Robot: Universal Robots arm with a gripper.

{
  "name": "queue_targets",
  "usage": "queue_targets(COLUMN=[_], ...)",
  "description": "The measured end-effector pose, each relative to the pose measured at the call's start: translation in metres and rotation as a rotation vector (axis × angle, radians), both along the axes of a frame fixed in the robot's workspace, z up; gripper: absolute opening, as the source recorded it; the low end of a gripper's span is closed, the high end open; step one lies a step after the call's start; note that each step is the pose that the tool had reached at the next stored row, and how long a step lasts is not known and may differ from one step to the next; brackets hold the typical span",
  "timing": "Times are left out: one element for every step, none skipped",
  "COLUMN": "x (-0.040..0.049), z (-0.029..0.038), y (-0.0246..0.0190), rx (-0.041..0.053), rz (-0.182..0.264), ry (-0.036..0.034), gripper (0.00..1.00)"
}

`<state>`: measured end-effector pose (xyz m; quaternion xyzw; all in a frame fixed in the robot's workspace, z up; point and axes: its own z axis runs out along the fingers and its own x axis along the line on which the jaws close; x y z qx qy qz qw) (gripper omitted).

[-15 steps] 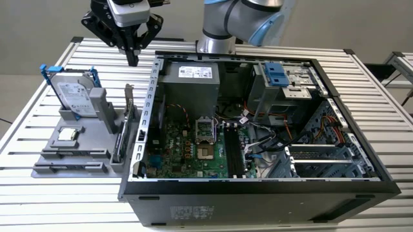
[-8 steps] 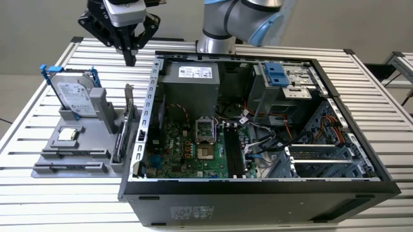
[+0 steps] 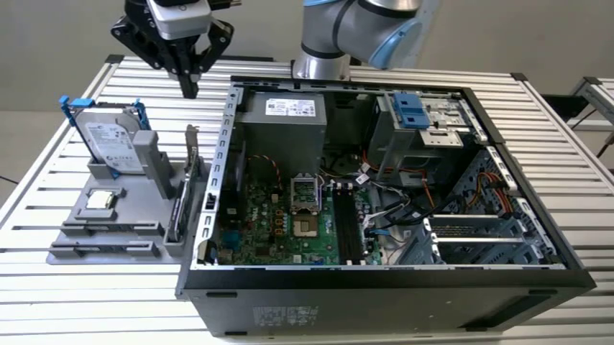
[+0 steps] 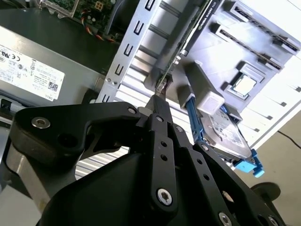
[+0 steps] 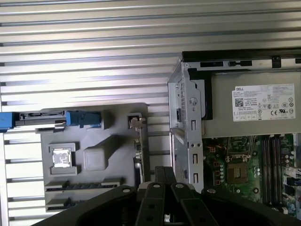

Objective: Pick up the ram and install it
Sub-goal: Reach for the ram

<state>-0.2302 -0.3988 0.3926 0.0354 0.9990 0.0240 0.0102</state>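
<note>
A slatted metal table point(image 3: 96, 305) spans the exterior view, and on it, taking the centre and right of the frame, lies an open computer case point(image 3: 384, 277) with its side panel off. The robot arm point(image 3: 355, 29) comes down at the top centre behind the case. Inside the case a grey power supply point(image 3: 283, 118) sits toward the upper left, with the green motherboard point(image 3: 278, 230) below it and the black memory slots point(image 3: 344, 223) running along the board's right side. To the left of the case, touching the table, is a grey holder tray point(image 3: 72, 233). A hard drive point(image 3: 108, 140) in a blue frame stands tilted at the tray's upper end. A dark card point(image 3: 182, 205) with a metal bracket stands upright along the tray's right edge, just beside the case wall. The gripper point(image 3: 189, 90) hangs in the upper left of the frame, above the table behind the tray, between the hard drive and the case corner. Its fingers are pressed together and carry nothing, which both wrist views point(image 4: 156, 100) point(image 5: 164, 173) also show. The ram point(image 3: 113, 228) rests in the tray's long slot in the lower left of the frame, well apart from the gripper. In the first wrist view it is a thin dark strip point(image 5: 84, 184) seen edge-on, and I cannot tell its colour. A small square processor chip point(image 3: 102, 200) lies flat in the tray between the hard drive and the ram.
</note>
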Motion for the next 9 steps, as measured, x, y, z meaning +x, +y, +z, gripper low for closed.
queue_targets(x=[-0.0006, -0.0012, -0.0018, -0.0024, -0.0030, -0.0036, -0.0042, -0.0048, -0.0054], z=[0.0000, 0.0000, 0.0000, 0.0000, 0.0000, 0.0000, 0.0000, 0.0000, 0.0000], y=[0.0000, 0.0000, 0.0000, 0.0000, 0.0000, 0.0000, 0.0000, 0.0000, 0.0000], rx=[0.0001, 0.0001, 0.0000, 0.0000, 0.0000, 0.0000, 0.0000, 0.0000, 0.0001], rz=[0.000, 0.000, 0.000, 0.000, 0.000, 0.000, 0.000, 0.000, 0.000], ry=[-0.0001, 0.0000, 0.0000, 0.0000, 0.0000, 0.0000, 0.0000, 0.0000, 0.0000], gripper=[0.00, 0.00, 0.00, 0.00, 0.00, 0.00, 0.00, 0.00, 0.00])
